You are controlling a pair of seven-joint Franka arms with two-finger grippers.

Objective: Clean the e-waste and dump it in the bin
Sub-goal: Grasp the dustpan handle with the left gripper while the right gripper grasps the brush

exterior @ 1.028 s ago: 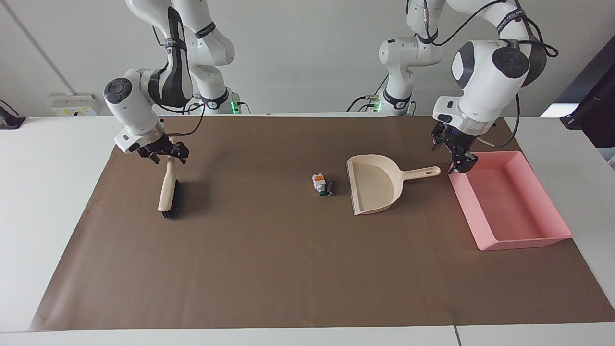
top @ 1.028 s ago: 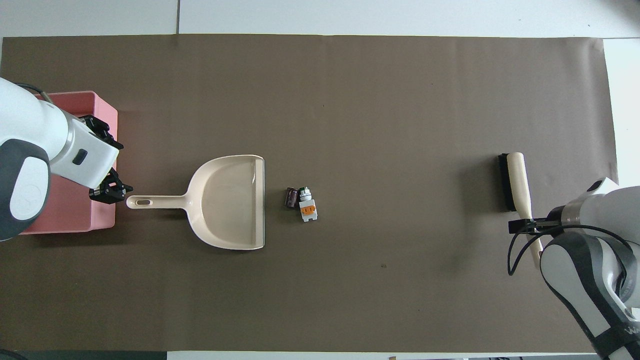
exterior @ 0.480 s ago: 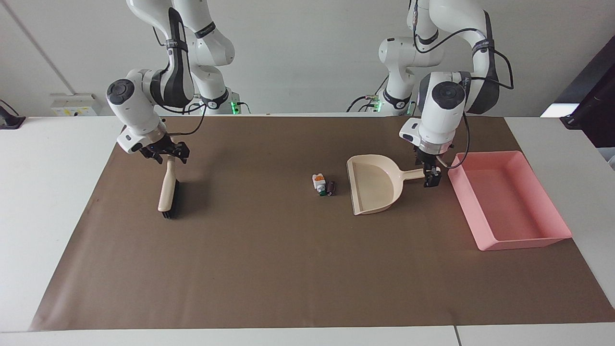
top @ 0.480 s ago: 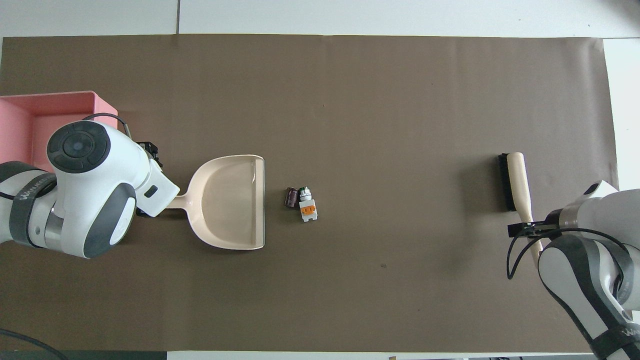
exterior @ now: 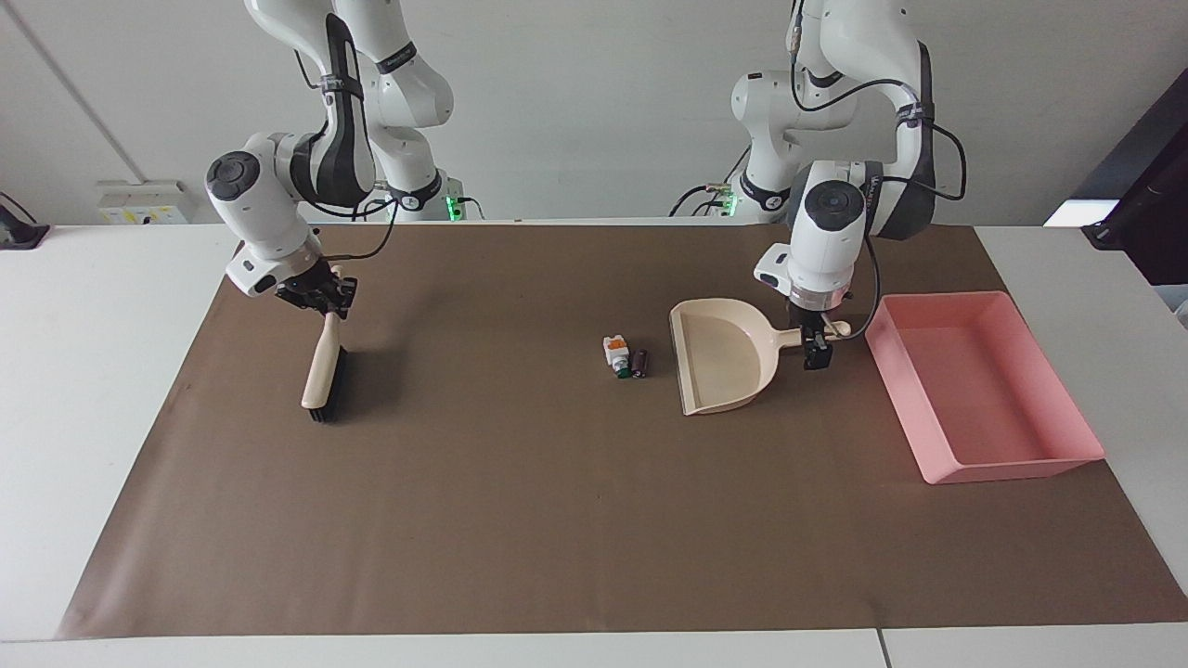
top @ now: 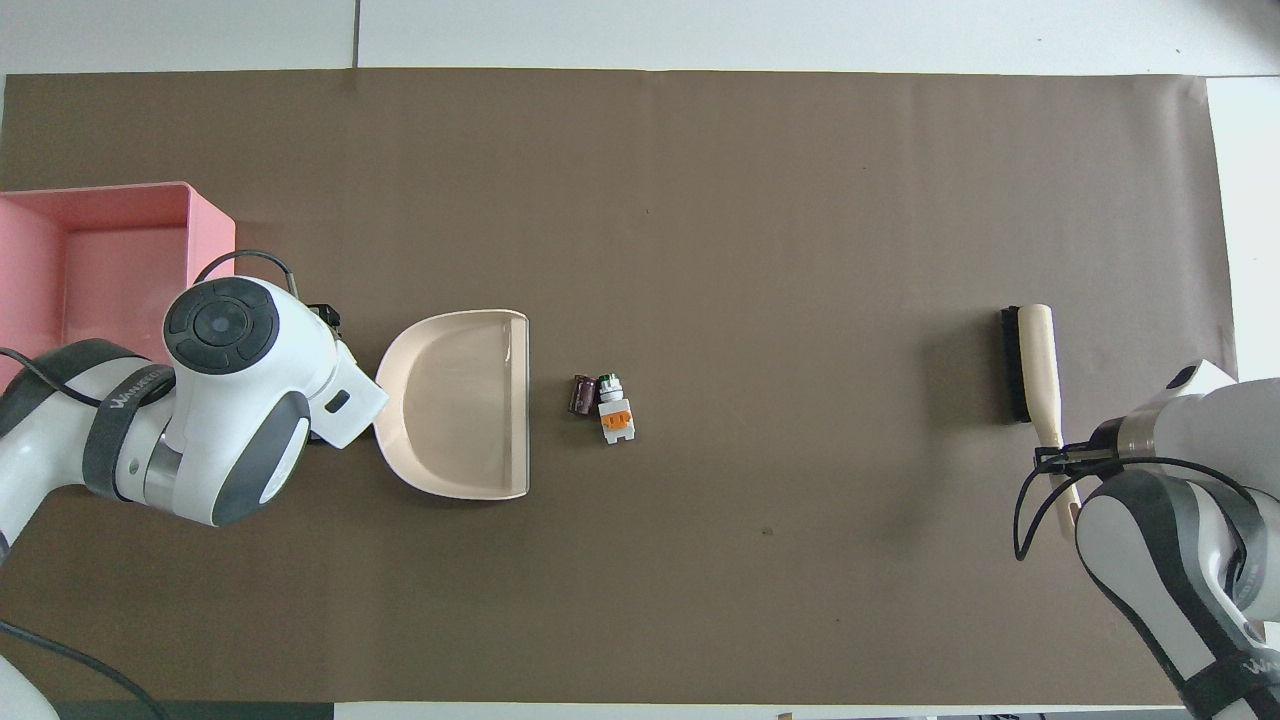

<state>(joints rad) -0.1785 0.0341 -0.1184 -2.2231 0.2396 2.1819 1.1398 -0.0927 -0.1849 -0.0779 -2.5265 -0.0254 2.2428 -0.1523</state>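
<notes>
The e-waste lies in a small cluster mid-table: a white-and-orange part, a green-tipped part and a dark cylinder. The cream dustpan lies beside it, mouth toward the parts, toward the left arm's end. My left gripper is down at the dustpan's handle, and my arm hides the handle in the overhead view. The pink bin stands beside the dustpan at the left arm's end and also shows in the overhead view. My right gripper is shut on the handle of a cream brush.
A brown paper mat covers most of the white table. The brush's black bristles rest on the mat at the right arm's end. A dark object stands off the mat at the left arm's end.
My left gripper moved from over the bin's corner down onto the dustpan's handle. My right gripper's fingers closed on the brush handle, and the brush shifted slightly.
</notes>
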